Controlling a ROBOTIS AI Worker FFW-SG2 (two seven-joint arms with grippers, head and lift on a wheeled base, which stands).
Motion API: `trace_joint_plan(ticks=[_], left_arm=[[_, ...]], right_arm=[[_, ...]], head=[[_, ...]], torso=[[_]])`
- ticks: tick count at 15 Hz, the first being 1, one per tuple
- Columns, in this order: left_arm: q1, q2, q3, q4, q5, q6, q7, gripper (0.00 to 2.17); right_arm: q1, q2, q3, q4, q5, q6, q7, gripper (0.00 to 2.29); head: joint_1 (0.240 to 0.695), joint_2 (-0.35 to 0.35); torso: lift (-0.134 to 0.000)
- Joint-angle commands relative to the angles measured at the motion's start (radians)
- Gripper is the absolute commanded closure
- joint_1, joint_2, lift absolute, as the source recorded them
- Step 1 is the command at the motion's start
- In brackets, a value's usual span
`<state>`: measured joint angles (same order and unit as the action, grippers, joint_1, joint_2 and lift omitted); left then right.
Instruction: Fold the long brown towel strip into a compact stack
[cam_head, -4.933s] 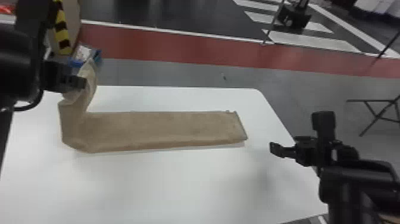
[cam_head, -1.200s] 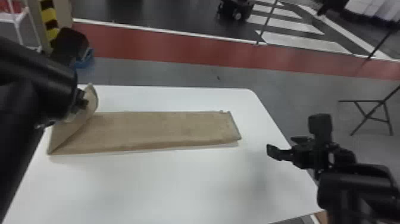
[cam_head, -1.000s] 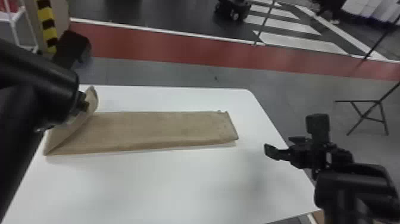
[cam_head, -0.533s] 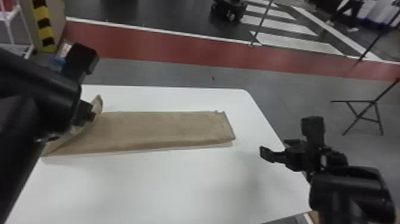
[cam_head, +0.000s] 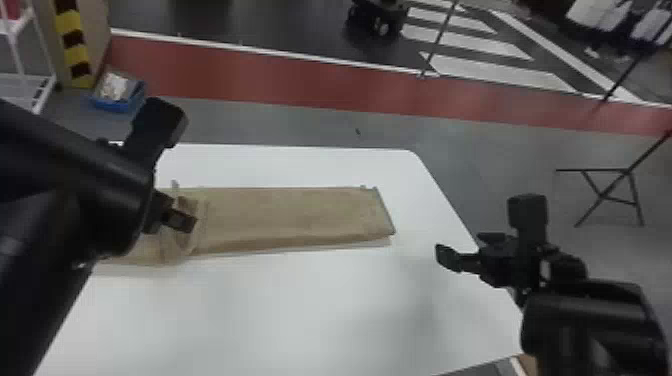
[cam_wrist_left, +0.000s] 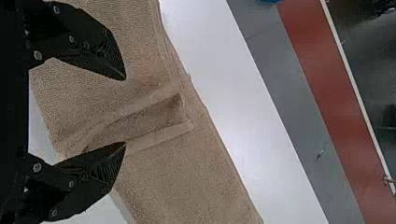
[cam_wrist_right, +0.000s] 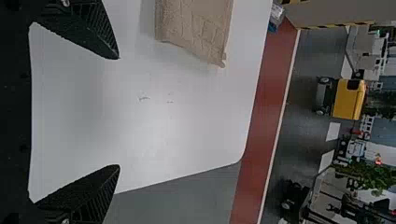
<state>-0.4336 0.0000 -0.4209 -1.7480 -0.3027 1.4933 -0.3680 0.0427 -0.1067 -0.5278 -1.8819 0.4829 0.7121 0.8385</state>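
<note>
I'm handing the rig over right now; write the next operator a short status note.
Left gripper: open, above the towel strip's left part, no cloth clearly gripped.
Right gripper: open and empty, near the table's right edge.
Towel: lengthwise across the table, left to right.
Done: left end turned over onto the strip; its edge looks rucked under the left gripper.
Left to do: probably flatten that fold, then keep folding the long remainder into a compact stack.

Rounded black arms (cam_head: 590, 320) carry ribbed, pointed fingers (cam_wrist_left: 100, 172) with silvery screws (cam_wrist_left: 37, 55).
</note>
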Motion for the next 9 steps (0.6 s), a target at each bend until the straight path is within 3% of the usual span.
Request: trace_joint_plan(ticks=[1,4,6,9], left_arm=[[0.012,-0.003,0.019,-0.010,-0.001,-0.003,-0.003,0.07],[0.046,-0.003,0.133,-0.044,0.017,-0.037,-0.020,0.08],[0.055,-0.003,0.220,-0.077,0.042,-0.037,-0.037,0.08],[0.065,-0.003,0.333,-0.114,0.094,-0.034,-0.039,0.08]], right_arm=[[0.000,0.016,0.025,-0.028,-0.007,0.021,-0.001,0.03],[-0.006,0.058,0.117,-0.080,-0.007,0.063,-0.001,0.03],[-0.032,0.102,0.187,-0.095,-0.003,0.109,-0.003,0.03],[-0.098,0.108,0.312,-0.100,0.013,0.146,-0.012,0.03]], head=[[0.695,-0.350],[0.695,-0.350],[0.695,-0.305],[0.695,-0.218]], torso=[[-0.123],[-0.123],[-0.123],[-0.123]])
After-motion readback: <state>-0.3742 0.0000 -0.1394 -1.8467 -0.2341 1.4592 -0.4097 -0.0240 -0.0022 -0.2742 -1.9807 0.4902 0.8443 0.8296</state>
